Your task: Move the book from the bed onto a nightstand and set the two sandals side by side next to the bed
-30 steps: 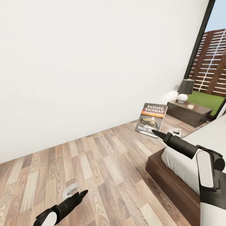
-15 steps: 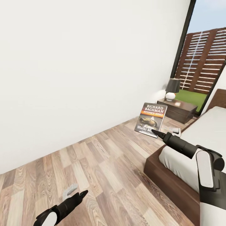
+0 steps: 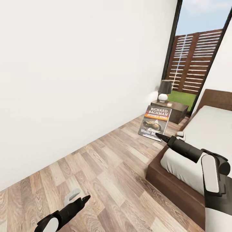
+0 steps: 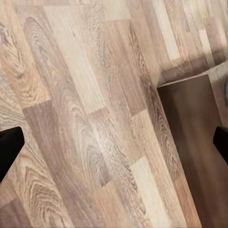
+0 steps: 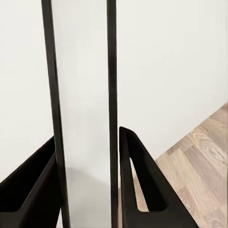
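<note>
Now our view has swung toward the nightstand [image 3: 169,110]; our right gripper [image 3: 158,135] stays clamped on the book [image 3: 155,122], left gripper [image 3: 84,198] spread empty.

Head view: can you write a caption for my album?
Right gripper holds the book up beside the bed, nightstand ahead.

A home bedroom — bed [image 3: 206,129] with headboard, lamp-topped nightstand [image 3: 172,109], plank floor [image 3: 106,167], garden window [image 3: 193,61]

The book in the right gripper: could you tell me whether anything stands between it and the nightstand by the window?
Nothing visible does. The book is held above bare floor, the nightstand lies beyond, and the bed stays alongside.
</note>
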Robot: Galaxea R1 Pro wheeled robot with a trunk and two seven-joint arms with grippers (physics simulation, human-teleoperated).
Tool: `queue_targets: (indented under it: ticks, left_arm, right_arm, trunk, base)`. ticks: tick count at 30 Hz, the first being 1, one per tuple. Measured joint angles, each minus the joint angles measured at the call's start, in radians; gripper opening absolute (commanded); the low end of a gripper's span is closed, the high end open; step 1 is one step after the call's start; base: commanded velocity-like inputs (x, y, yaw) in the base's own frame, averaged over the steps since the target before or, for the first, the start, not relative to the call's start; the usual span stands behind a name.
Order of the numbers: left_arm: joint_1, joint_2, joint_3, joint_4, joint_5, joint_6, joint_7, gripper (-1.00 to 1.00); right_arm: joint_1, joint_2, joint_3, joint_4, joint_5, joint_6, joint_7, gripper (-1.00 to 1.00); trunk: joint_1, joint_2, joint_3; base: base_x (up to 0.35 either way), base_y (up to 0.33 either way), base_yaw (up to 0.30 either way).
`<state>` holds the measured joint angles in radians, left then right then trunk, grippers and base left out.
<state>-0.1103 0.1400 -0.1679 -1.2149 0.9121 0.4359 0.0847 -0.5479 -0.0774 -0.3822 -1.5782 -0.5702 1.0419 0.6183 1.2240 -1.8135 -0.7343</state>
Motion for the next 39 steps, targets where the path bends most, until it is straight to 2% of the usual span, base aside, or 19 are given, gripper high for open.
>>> queue_targets:
  ticks: [22,33,39]
  left_arm:
    - [0.0,0.0,-0.002,0.0,0.0,0.001,-0.002,1.0]
    - [0.0,0.0,-0.001,0.0,-0.002,0.0,-0.002,1.0]
    - [-0.001,0.0,-0.002,0.0,-0.002,0.002,-0.002,1.0]
  right_arm:
    - [0.0,-0.001,-0.001,0.0,0.006,-0.001,0.0,-1.0]
    - [0.002,0.0,-0.008,-0.001,0.002,-0.001,0.004,-1.0]
    - [0.003,-0.002,-0.011,-0.001,-0.031,-0.001,0.018,-1.0]
  trunk:
    - [0.0,0.0,0.0]
    - [0.0,0.0,0.0]
    - [0.0,0.0,0.0]
  base:
    - [0.244,0.244,-0.254]
    - [0.262,0.187,-0.038]
    - [0.262,0.193,-0.059]
